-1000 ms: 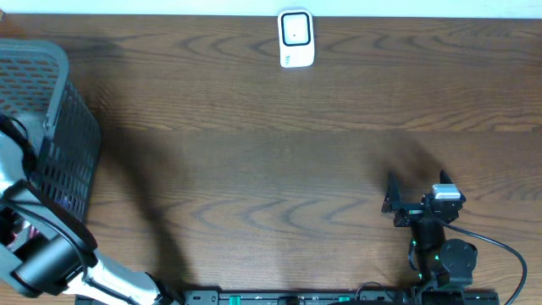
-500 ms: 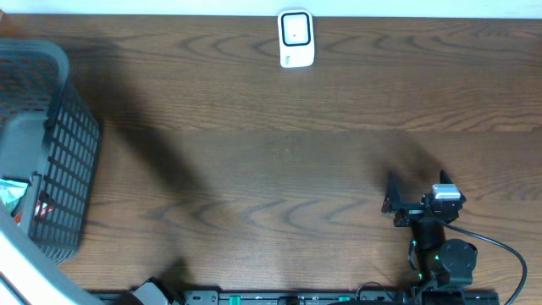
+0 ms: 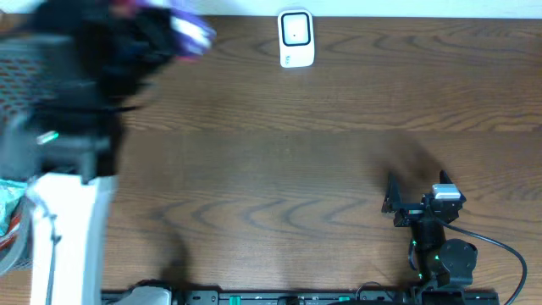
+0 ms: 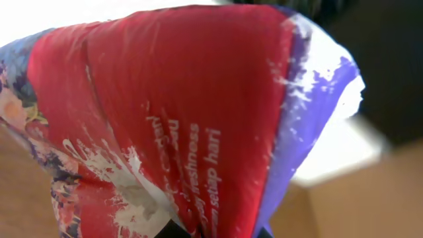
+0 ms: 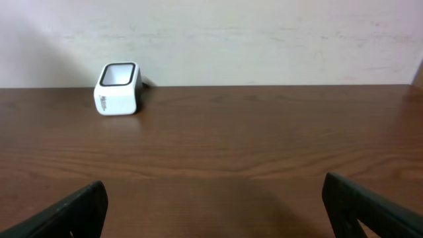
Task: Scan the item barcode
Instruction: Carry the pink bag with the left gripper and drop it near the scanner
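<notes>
**Aloft at the far left corner: packet gripped, scanner well apart**

Broadly, the wooden table (image 3: 296,144) fills the overhead view. The left arm (image 3: 68,220) rises as a white link from the near left edge into a dark, motion-blurred mass over the far left corner. Beneath it a grey mesh basket (image 3: 13,135) shows at the left edge, mostly hidden by the arm, with a green-and-white wrapper (image 3: 8,212) in it.

The right arm (image 3: 440,254) sits at the near right. The right gripper (image 3: 415,193) hangs low over the wood with its jaws spread wide and nothing between them. In the right wrist view its two dark fingertips (image 5: 66,211) stand at the bottom corners of the frame.

The left gripper (image 3: 157,34) is clamped on the packet (image 3: 193,34), a red and purple foil pouch held in the air. It fills the left wrist view (image 4: 185,119), crinkled, with white lettering. I see no barcode on the face that shows.

The scanner (image 3: 295,38), a small white block with a dark window, stands at the far edge, well to the right of the packet.
</notes>
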{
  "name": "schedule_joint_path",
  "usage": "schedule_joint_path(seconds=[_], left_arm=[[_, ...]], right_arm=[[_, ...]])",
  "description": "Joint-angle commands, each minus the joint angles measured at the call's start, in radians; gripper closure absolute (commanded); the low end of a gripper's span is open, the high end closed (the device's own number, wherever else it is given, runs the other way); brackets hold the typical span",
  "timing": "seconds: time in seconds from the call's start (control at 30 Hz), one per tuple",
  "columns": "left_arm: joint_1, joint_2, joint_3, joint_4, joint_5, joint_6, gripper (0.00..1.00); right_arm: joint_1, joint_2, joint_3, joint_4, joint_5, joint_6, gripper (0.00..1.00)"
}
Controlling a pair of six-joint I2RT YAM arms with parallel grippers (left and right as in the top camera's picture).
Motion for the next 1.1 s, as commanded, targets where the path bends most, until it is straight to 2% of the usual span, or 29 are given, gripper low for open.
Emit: schedule_joint_path(seconds=[0.0, 0.13, 0.3, 0.4, 0.47, 0.5, 0.83, 1.07], left_arm=[[-0.211, 0.095, -0.018, -0.093, -0.195, 0.118, 0.93], [-0.371, 0.252, -0.018, -0.242, -0.233, 0.119, 0.93], [-0.502, 0.455, -0.018, -0.284, -0.232, 0.171, 0.91], [-0.544, 0.544, -0.018, -0.283, -0.233, 0.203, 0.39], [-0.556, 0.576, -0.018, -0.280, -0.233, 0.224, 0.18], [-0.555, 0.583, -0.018, -0.278, -0.233, 0.228, 0.13], [-0.451, 0.497, -0.016, -0.298, -0.311, 0.229, 0.11], [-0.269, 0.284, 0.032, -0.317, -0.296, 0.216, 0.10]], right_arm=[[-0.007, -0.004, -0.002, -0.002, 0.004, 0.011, 0.01], [-0.007, -0.004, -0.002, -0.002, 0.004, 0.011, 0.01], [-0.007, -0.004, -0.002, -0.002, 0.004, 0.011, 0.01], [-0.007, -0.004, -0.002, -0.003, 0.004, 0.011, 0.01], [-0.007, -0.004, -0.002, -0.002, 0.004, 0.011, 0.01], [-0.007, -0.004, -0.002, -0.002, 0.004, 0.011, 0.01], [-0.007, -0.004, -0.002, -0.002, 0.004, 0.011, 0.01], [-0.007, -0.004, -0.002, -0.003, 0.004, 0.011, 0.01]])
